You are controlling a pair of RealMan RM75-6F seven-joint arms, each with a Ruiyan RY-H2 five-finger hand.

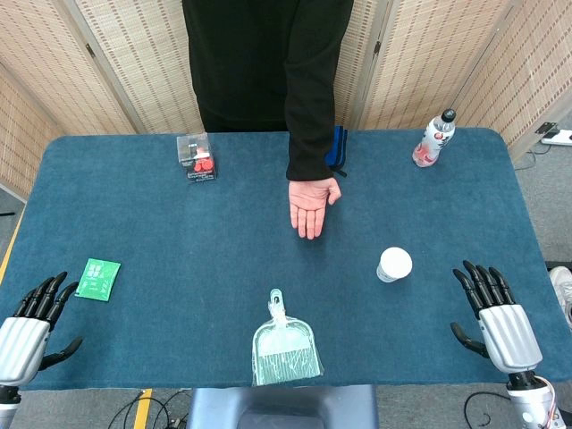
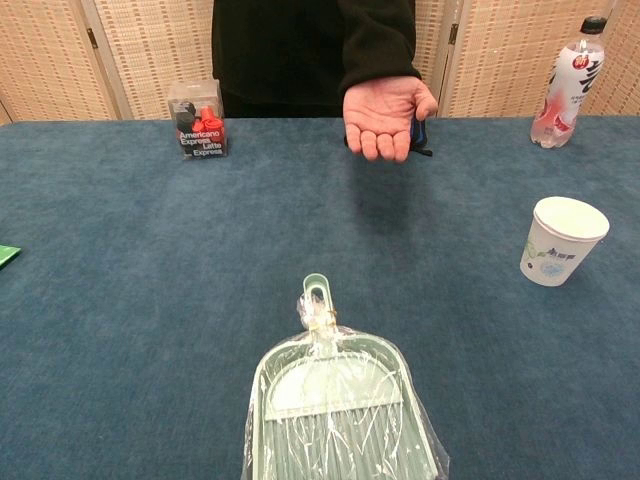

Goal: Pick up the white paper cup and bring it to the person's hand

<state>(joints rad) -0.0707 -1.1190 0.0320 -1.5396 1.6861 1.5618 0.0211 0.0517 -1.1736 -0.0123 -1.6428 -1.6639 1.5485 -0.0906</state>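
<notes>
Cup upright on the tabletop, just ahead of the right hand — likely the one to reach. Palm held up mid-table, awaiting delivery. Both hands, left too, spread and empty — seen only from the head; chest view shows the cup's open mouth.

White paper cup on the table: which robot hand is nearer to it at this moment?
Right. The right hand lies open just right of the white paper cup, apart from it. The left hand rests at the table's far left edge, left of the dustpan.
</notes>
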